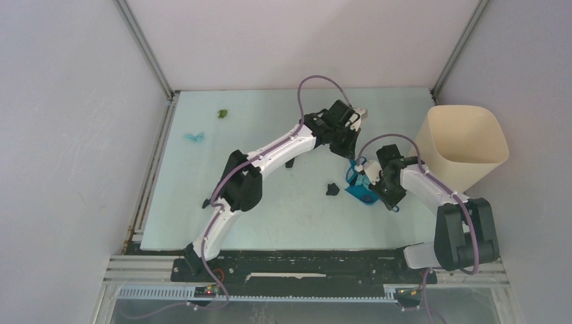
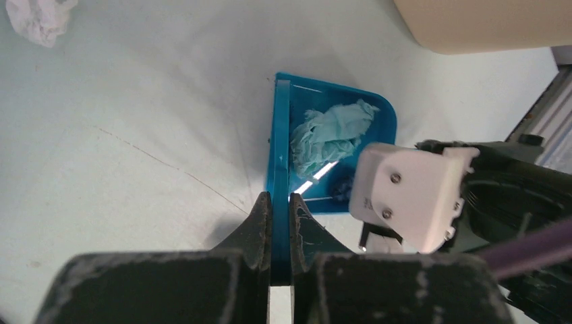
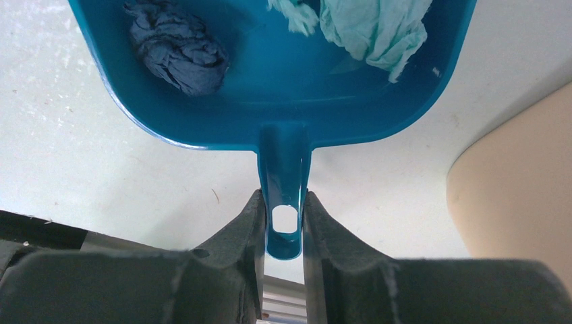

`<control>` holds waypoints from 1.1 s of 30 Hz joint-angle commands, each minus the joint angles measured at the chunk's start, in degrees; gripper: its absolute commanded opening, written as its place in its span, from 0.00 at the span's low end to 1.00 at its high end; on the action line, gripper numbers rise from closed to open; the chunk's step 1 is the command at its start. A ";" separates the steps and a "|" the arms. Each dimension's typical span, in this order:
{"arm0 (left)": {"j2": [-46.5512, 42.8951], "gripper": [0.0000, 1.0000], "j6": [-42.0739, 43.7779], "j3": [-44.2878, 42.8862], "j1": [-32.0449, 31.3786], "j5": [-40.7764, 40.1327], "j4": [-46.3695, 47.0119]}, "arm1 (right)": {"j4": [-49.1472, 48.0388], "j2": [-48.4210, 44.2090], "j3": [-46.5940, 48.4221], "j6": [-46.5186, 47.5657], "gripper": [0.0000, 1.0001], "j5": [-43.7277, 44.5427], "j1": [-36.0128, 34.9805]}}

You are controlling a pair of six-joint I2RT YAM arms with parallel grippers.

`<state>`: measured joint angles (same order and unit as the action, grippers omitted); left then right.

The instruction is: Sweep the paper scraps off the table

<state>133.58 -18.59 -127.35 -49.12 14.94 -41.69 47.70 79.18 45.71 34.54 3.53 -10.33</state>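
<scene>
Right wrist view shows your right pincer (image 3: 282, 202) clenched on the handle of the dustpan (image 3: 283, 101), with a navy wad (image 3: 179, 47) and a light cyan wad (image 3: 378, 27) lying in the pan. Your left pincer (image 2: 280, 202) is clamped on the brush (image 2: 282, 121). Its long axis runs up the frame along the pan's straight open lip, and its bristles are hidden beneath it. In the top view a dark wad (image 1: 332, 189) sits on the desk (image 1: 283, 223) just left of the pan's mouth, within the brush arm's side. A green scrap (image 1: 221, 113) and a cyan scrap (image 1: 195, 137) lie well apart at upper left. One dark speck (image 1: 290, 163) by the left arm is too small to identify.
</scene>
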 commanded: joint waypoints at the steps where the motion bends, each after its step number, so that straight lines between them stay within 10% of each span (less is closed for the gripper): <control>1: -8.52 0.00 -1.43 2.17 -0.62 0.11 0.95 | -3.41 -2.86 1.68 -0.58 0.00 -2.42 0.89; 19: -24.43 0.00 1.52 11.75 -0.27 -19.12 -6.24 | 0.53 -11.32 -1.33 7.07 0.00 -12.51 0.55; 33: -22.85 0.00 3.05 21.84 -0.12 -28.27 -8.73 | 6.48 -5.87 -2.15 7.38 0.00 -0.79 -7.00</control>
<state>108.51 -16.45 -103.48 -49.36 -10.68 -51.11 53.25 71.88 43.55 43.27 -1.89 -14.50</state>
